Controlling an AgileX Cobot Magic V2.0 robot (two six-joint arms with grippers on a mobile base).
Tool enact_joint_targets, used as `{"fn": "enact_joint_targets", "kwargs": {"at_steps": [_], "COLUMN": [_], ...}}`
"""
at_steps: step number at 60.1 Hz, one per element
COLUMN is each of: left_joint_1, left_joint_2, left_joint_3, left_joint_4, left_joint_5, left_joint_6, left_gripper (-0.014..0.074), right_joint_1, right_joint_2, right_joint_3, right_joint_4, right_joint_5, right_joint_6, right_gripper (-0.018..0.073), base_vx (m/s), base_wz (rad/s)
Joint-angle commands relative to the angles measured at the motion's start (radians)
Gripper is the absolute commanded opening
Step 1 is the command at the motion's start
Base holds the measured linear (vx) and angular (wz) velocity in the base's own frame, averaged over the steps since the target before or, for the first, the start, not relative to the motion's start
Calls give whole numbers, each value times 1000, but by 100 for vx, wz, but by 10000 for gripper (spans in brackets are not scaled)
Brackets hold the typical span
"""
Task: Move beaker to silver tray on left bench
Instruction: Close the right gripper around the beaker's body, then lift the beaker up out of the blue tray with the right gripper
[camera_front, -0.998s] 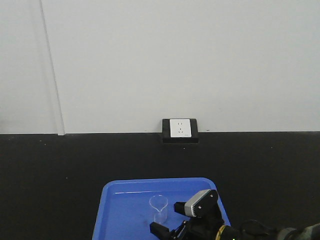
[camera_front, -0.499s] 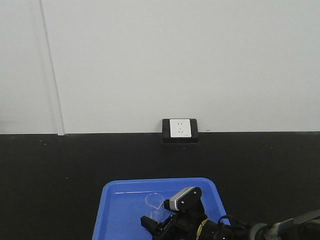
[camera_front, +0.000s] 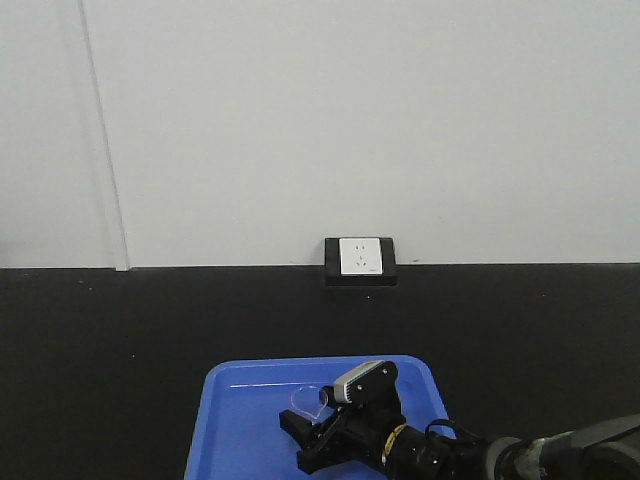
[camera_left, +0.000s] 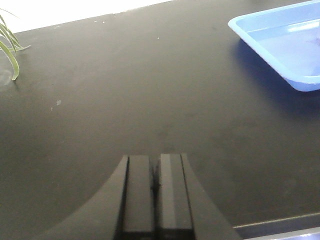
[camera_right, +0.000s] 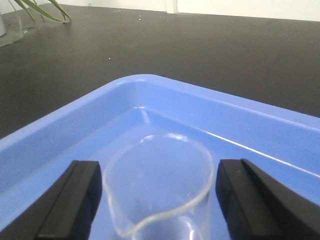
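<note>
The beaker (camera_right: 160, 185), small clear glass with a flared rim and spout, stands in the blue tray (camera_right: 150, 82). My right gripper (camera_right: 159, 172) is open, with one black finger on each side of the beaker and a small gap at each side. In the front view the beaker (camera_front: 306, 401) shows just beyond the right gripper (camera_front: 303, 440) in the blue tray (camera_front: 215, 400). My left gripper (camera_left: 155, 162) is shut and empty over the black bench, left of the blue tray (camera_left: 270, 35). The silver tray is out of view.
A white wall socket (camera_front: 360, 258) sits at the back of the black bench. Green plant leaves (camera_left: 10, 50) lie at the far left, also in the right wrist view (camera_right: 40, 10). A bench edge (camera_left: 280, 225) runs near the left gripper.
My right gripper has moved left across the blue tray and now has its open fingers on both sides of the beaker. The beaker shows slightly farther left than before.
</note>
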Motion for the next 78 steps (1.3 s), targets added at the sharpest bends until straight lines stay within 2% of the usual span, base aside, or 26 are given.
{"fn": "enact_joint_targets", "kwargs": {"at_steps": [1, 6, 14, 29, 31, 39, 57, 65, 78], "left_joint_1": [-7, -7, -7, -7, -7, -7, -7, -7, -7], "left_joint_2": [-7, -7, -7, -7, -7, -7, -7, -7, -7], "left_joint_3": [20, 20, 20, 20, 20, 20, 20, 20, 20], "left_joint_4": [-1, -1, -1, -1, -1, -1, -1, -1, -1], "left_joint_5": [-83, -83, -83, -83, -83, -83, -83, -83, -83], "left_joint_6": [-2, -2, -2, -2, -2, -2, -2, -2, -2], "left_gripper": [1, 1, 1, 1, 1, 1, 1, 1, 1], "right_joint_1": [-1, -1, -1, -3, -3, -4, -5, -6, -6], "right_joint_2": [-48, -44, -44, -55, -63, -119, -373, -527, -810], "right_joint_3": [-46, -55, -55, -55, -55, -51, 23, 120, 348], "right_joint_4": [21, 22, 22, 18, 16, 16, 14, 14, 15], "right_joint_5": [-58, -49, -47, -47, -43, 3, 282, 389, 450], "right_joint_6": [14, 17, 17, 17, 17, 17, 17, 13, 12], "right_gripper": [517, 497, 384, 9, -17, -15, -14, -14, -14], "base_vx": [0, 0, 0, 0, 0, 0, 0, 0, 0], "base_wz": [0, 0, 0, 0, 0, 0, 0, 0, 0]}}
